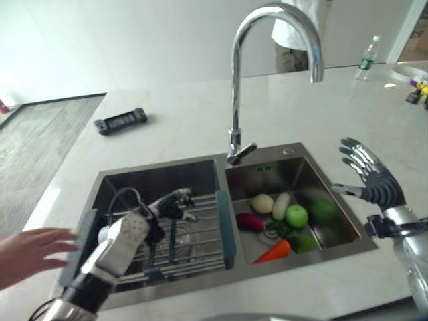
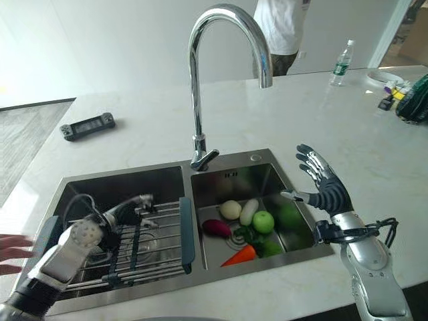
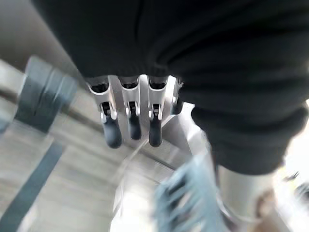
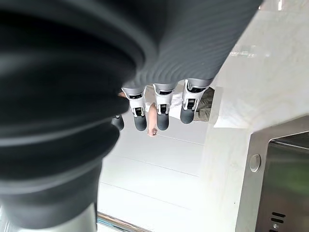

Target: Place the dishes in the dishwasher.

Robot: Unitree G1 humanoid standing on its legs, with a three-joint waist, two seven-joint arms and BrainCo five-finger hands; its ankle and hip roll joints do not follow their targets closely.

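Left hand (image 1: 170, 204) reaching over the wire rack (image 1: 200, 234) in the sink's (image 1: 100, 184) left basin, fingers straight, holding nothing. Sink drain (image 2: 150, 247) under that rack. Right hand (image 2: 324, 187) spread wide, raised beside the sink's right basin holding vegetables (image 1: 281, 227).

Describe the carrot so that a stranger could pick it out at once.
Start at the double sink under the tall chrome faucet and look into the right-hand basin. Among the vegetables there, the carrot lies nearest the front edge, the one orange, tapered piece.
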